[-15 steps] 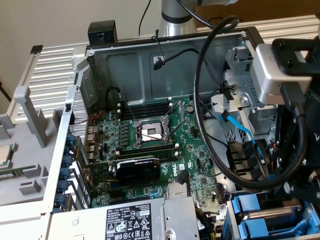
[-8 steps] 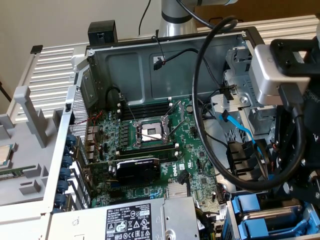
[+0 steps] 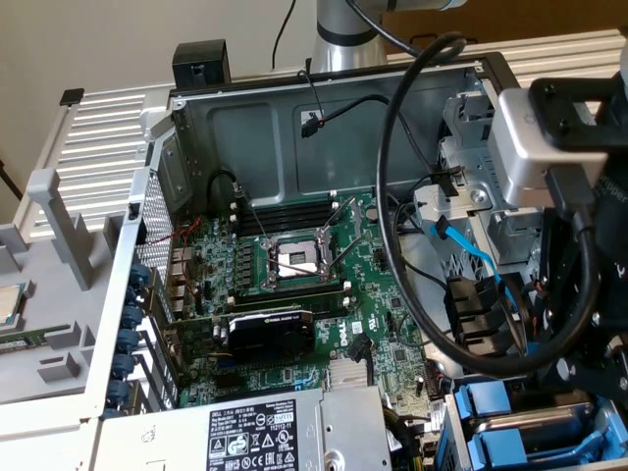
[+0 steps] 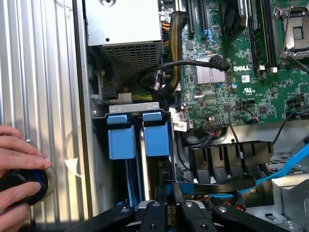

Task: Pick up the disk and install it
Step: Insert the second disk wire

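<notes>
1. My gripper (image 4: 166, 202) is closed narrow, its jaws pinching the blue-railed edge of the disk (image 4: 157, 139).
2. The disk stands edge-on in the drive bay (image 4: 112, 112), directly under me, just beside a second blue carrier (image 4: 120, 137).
3. Room is tight: the bay's metal wall is on one side and a black ribbed bracket (image 4: 227, 157) with a flat black cable (image 4: 217, 183) on the other.
4. The power supply (image 4: 125, 29) borders the bay's far end.
5. Beyond the case wall (image 4: 38, 96), a person's hand (image 4: 19, 169) rests on a black knob (image 4: 21, 186).
</notes>
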Available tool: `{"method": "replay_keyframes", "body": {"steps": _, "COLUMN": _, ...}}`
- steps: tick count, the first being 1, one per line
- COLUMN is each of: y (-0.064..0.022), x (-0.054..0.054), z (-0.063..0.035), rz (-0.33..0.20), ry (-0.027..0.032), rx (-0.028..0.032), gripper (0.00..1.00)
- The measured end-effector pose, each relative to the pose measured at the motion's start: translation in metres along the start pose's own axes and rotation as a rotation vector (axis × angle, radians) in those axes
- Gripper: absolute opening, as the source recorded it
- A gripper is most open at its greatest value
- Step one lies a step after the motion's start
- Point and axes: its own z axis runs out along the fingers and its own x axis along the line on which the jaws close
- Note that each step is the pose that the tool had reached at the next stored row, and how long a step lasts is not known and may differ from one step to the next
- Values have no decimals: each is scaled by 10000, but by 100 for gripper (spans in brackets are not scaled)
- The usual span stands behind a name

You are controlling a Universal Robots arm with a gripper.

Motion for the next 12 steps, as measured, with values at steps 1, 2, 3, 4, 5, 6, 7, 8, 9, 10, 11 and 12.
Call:
{"method": "replay_keyframes", "body": {"steps": 1, "y": 2, "x": 1, "z": 0, "rz": -1, "ry": -1, "rx": 6, "gripper": 16}}
{"method": "replay_keyframes", "body": {"steps": 2, "y": 5, "x": 2, "z": 1, "rz": 1, "ry": -2, "rx": 11, "gripper": 16}}
{"method": "replay_keyframes", "body": {"steps": 3, "y": 7, "x": 2, "z": 1, "rz": 0, "ry": -3, "rx": 16, "gripper": 16}}
{"method": "replay_keyframes", "body": {"steps": 4, "y": 9, "x": 3, "z": 1, "rz": 0, "ry": -3, "rx": 21, "gripper": 16}}
{"method": "replay_keyframes", "body": {"steps": 5, "y": 10, "x": 3, "z": 1, "rz": 0, "ry": -3, "rx": 26, "gripper": 16}}
{"method": "replay_keyframes", "body": {"steps": 6, "y": 12, "x": 3, "z": 2, "rz": 0, "ry": -4, "rx": 31, "gripper": 16}}
{"method": "replay_keyframes", "body": {"steps": 7, "y": 15, "x": 3, "z": 2, "rz": 1, "ry": -6, "rx": 37, "gripper": 16}}
{"method": "replay_keyframes", "body": {"steps": 8, "y": 17, "x": 4, "z": 3, "rz": 1, "ry": -6, "rx": 43, "gripper": 16}}
{"method": "replay_keyframes", "body": {"steps": 9, "y": 19, "x": 4, "z": 2, "rz": 1, "ry": -6, "rx": 49, "gripper": 16}}
{"method": "replay_keyframes", "body": {"steps": 10, "y": 20, "x": 4, "z": 2, "rz": 1, "ry": -6, "rx": 55, "gripper": 16}}
{"method": "replay_keyframes", "body": {"steps": 11, "y": 21, "x": 4, "z": 3, "rz": 1, "ry": -7, "rx": 61, "gripper": 16}}
{"method": "replay_keyframes", "body": {"steps": 12, "y": 21, "x": 4, "z": 3, "rz": 1, "ry": -8, "rx": 68, "gripper": 16}}
